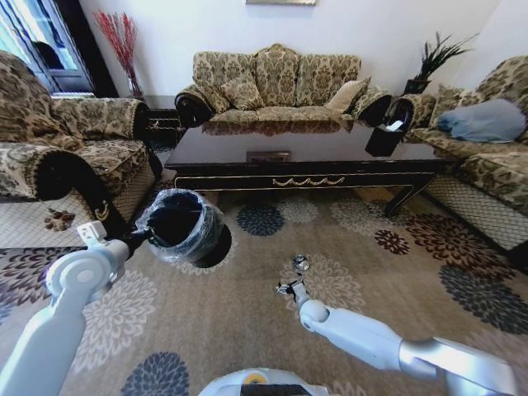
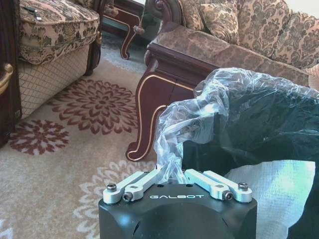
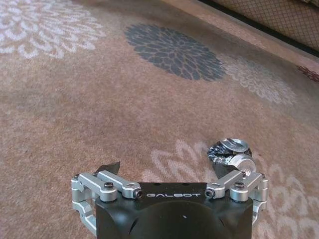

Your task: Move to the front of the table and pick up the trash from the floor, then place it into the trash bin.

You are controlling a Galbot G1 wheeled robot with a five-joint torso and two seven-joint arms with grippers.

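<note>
1. While the robot faces the long low coffee table of dark glossy wood (image 1: pixel 305 161) with gold trim on its apron, its left gripper (image 2: pixel 172 174) holds the small round black trash bin (image 1: pixel 183 224) raised above the floor, tilted, mouth toward the camera in the head view.
2. Left gripper: fingers drawn together, clamped on a bunched fold of the clear shiny plastic liner (image 2: pixel 234 94) at the bin's rim.
3. Right gripper (image 3: pixel 169 172): low over the beige flower-medallion carpet (image 1: pixel 363 247), fingers spread apart, nothing between them. In the head view it sits at the end of the right arm, right of the bin and well apart from it.
4. Small crushed silvery drink can (image 3: pixel 228 149): lying on the carpet, on a pale flower medallion, just beyond the gripper, beside one of its fingertips; whether they touch cannot be told.
5. Small black angular box with white tissue (image 1: pixel 385 136): standing on the tabletop near its right end.
6. Patterned brocade sofas (image 1: pixel 276 82): one behind the table, others at left and right.
7. Grey cushion (image 1: pixel 483 120): resting on the right sofa.
</note>
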